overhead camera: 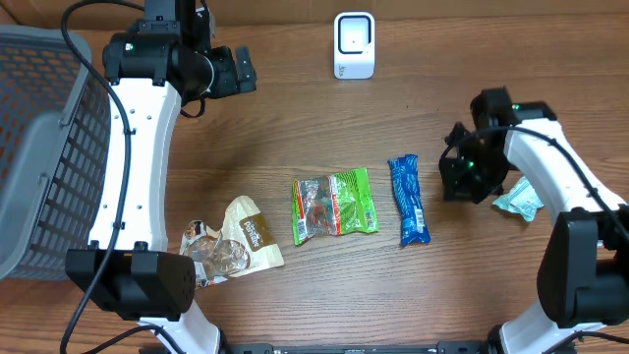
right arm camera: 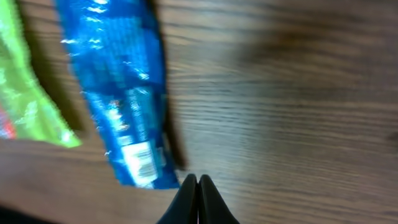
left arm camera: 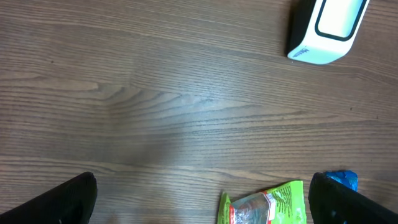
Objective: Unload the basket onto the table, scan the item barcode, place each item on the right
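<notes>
Pressed together with nothing between them, the tips of the right gripper (right arm camera: pixel 198 190) hang over bare wood just beside the blue packet (right arm camera: pixel 118 93), which lies flat on the table (overhead camera: pixel 295 128), to the right of centre. It is the likeliest item to scan, since its white barcode label (right arm camera: pixel 142 158) faces up near the end closest to those tips. To do this step well, the jaws would first have to spread, then come down across the packet's width toward its other end, or on a long edge, so that neither finger covers the label. The wrapper looks thin and crinkly and hugs the table, so a shallow, firm pinch on a raised fold should hold better than a push straight down, which could merely slide it. The grip should also leave the label flat, because a creased barcode may not read. Just to the left lies a green packet (overhead camera: pixel 334 205), near enough to be nudged if the jaws spread too wide on that side. Beyond them, at the far edge, stands the white scanner (overhead camera: pixel 354 44), well apart from both, so the label would need turning toward its window on the way. A teal packet (overhead camera: pixel 518 202) sits beside the right arm, and a brown snack bag (overhead camera: pixel 246 236) lies further left. The left gripper (overhead camera: pixel 241 71) hovers spread wide and empty, and a grey basket (overhead camera: pixel 39 147) fills the left edge.
</notes>
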Motion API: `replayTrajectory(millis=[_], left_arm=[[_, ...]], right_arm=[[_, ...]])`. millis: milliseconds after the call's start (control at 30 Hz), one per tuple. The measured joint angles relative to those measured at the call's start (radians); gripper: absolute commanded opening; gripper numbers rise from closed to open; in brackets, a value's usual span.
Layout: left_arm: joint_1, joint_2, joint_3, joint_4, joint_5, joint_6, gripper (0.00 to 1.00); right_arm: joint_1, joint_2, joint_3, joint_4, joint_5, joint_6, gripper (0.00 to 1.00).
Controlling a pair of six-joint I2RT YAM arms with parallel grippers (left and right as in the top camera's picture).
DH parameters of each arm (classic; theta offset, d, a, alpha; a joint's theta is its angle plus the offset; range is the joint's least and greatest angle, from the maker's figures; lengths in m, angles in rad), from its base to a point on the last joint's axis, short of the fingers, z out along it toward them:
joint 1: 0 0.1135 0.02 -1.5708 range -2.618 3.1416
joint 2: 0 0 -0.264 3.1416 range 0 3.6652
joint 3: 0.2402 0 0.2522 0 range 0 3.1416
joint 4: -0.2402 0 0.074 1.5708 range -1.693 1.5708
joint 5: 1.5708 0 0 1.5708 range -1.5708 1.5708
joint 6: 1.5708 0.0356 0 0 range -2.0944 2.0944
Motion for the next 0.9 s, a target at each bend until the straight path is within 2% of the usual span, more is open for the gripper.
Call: replayTrajectory(millis=[200,400,567,700,733,800,867,900], left_arm=[[0.0,0.0,0.0,0.0,0.0,0.0,1.0],[0.0,0.0,0.0,0.0,0.0,0.0,1.0],[0.0,0.0,0.0,0.0,0.0,0.0,1.0],[0.0,0.0,0.0,0.0,0.0,0.0,1.0],[0.0,0.0,0.0,0.0,0.0,0.0,1.0],[0.0,0.0,0.0,0.0,0.0,0.0,1.0],[0.0,0.0,0.0,0.0,0.0,0.0,1.0],[0.0,0.0,0.0,0.0,0.0,0.0,1.0]], right_arm=[[0.024,0.0,-0.125,0.078,0.001,0.092,0.04],[0.118,0.0,-0.245,0.196,-0.092,0.158,0.04],[0.284,0.0,-0.245,0.258,-0.206,0.199,0.04],[0.33,0.0,-0.136,0.152,-0.208,0.192,0.09],[0.327,0.0,-0.087,0.11,-0.196,0.185,0.12],[0.314,-0.001,0.011,0.04,-0.151,0.174,0.3],[0.297,-0.003,0.085,-0.026,-0.094,0.163,0.64],[0.283,-0.006,0.116,-0.037,-0.061,0.156,0.76]])
